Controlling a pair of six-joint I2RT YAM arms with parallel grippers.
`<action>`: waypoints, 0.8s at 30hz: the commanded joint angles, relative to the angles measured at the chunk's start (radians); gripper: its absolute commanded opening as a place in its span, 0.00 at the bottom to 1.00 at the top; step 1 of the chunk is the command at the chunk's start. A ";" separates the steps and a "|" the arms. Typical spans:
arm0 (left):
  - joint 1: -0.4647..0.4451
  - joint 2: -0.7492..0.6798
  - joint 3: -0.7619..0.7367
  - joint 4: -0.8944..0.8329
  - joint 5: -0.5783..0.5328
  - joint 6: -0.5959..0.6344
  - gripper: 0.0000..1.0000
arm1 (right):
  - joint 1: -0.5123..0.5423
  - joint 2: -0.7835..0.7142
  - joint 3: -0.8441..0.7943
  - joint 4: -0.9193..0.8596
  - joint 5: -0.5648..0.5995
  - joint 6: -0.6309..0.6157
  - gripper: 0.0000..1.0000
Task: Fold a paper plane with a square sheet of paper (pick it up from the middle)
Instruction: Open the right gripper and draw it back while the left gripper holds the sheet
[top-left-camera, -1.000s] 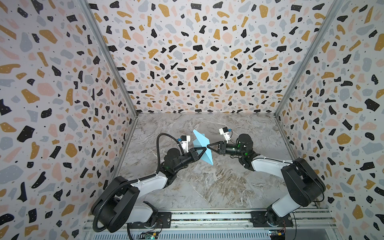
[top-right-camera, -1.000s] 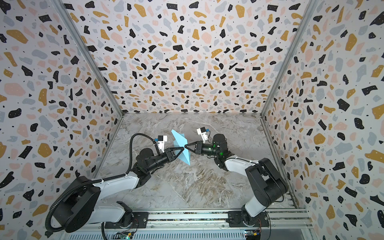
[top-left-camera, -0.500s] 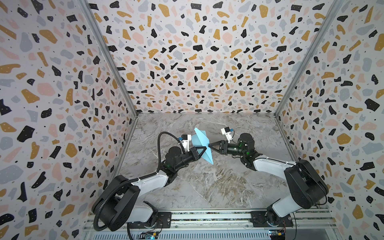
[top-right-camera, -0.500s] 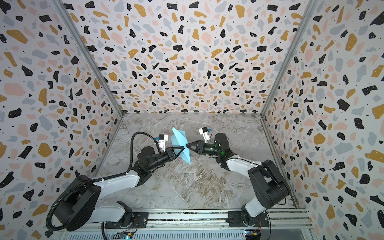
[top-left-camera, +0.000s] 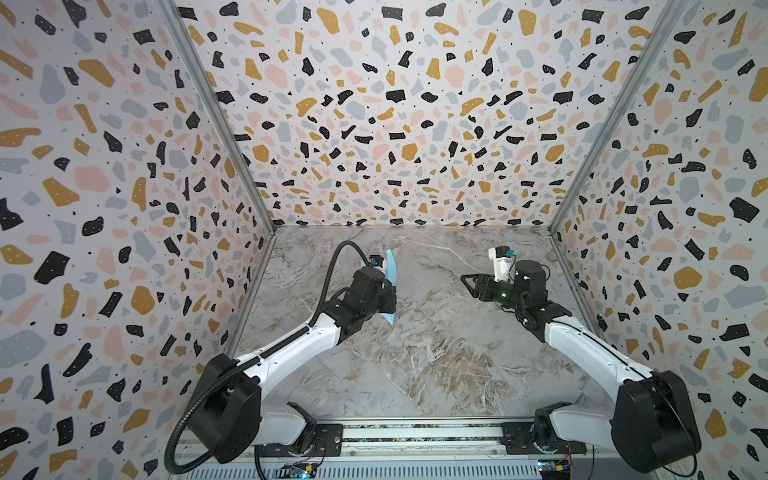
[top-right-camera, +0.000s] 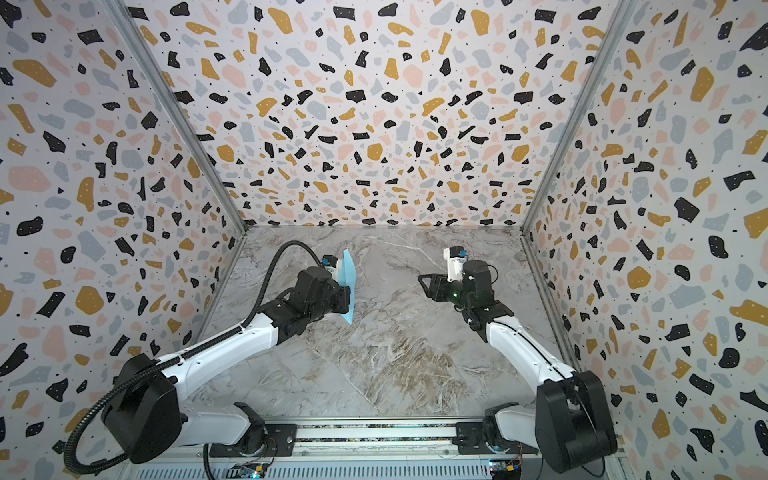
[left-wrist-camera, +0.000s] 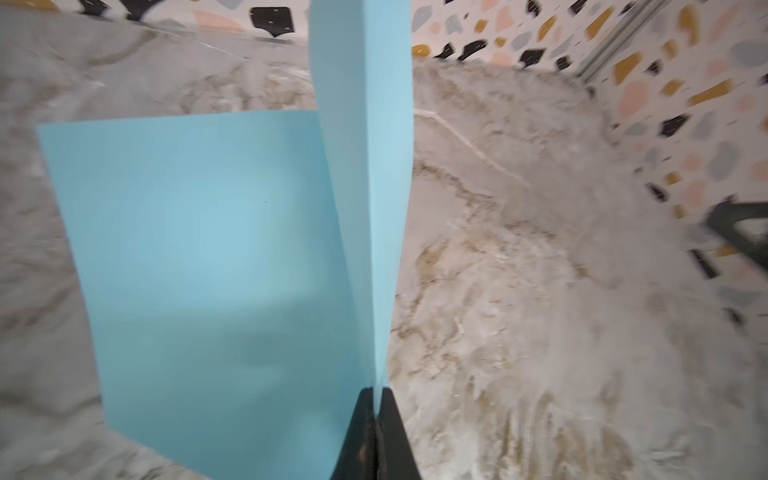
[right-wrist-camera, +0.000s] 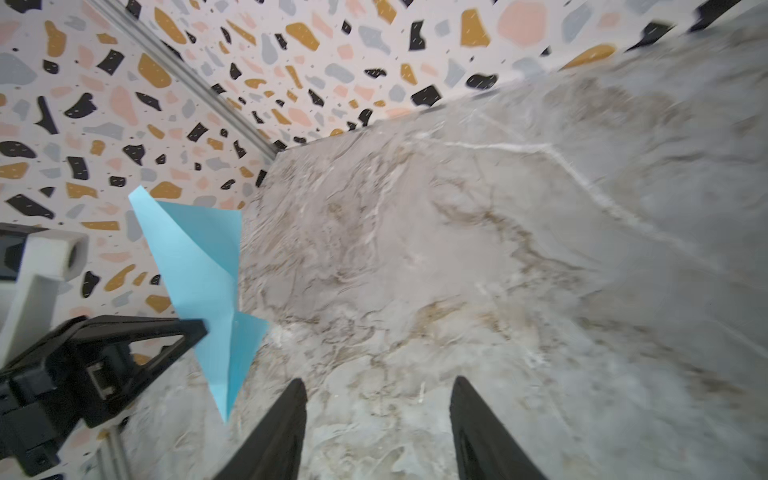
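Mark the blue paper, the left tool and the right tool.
blue paper (left-wrist-camera: 208, 249): left wrist view, on its broad flat flap.
left tool (left-wrist-camera: 376, 392): left wrist view, midway between the fingertips, shut on the paper.
right tool (right-wrist-camera: 378, 380): right wrist view, midway between its open fingertips.

No legible text or labels.

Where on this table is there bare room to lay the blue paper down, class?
The table is bare in the middle, between the left gripper and the open right gripper, and across the front up to the rail. It is crowded at the left gripper, which holds the blue paper.
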 joint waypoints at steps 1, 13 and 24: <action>-0.045 0.082 0.068 -0.258 -0.362 0.122 0.05 | -0.034 -0.081 -0.032 -0.051 0.100 -0.061 0.58; -0.178 0.518 0.303 -0.442 -0.750 0.058 0.04 | -0.100 -0.124 -0.096 -0.075 0.060 -0.011 0.58; -0.231 0.686 0.355 -0.387 -0.638 0.010 0.07 | -0.103 -0.113 -0.132 -0.053 0.025 0.025 0.58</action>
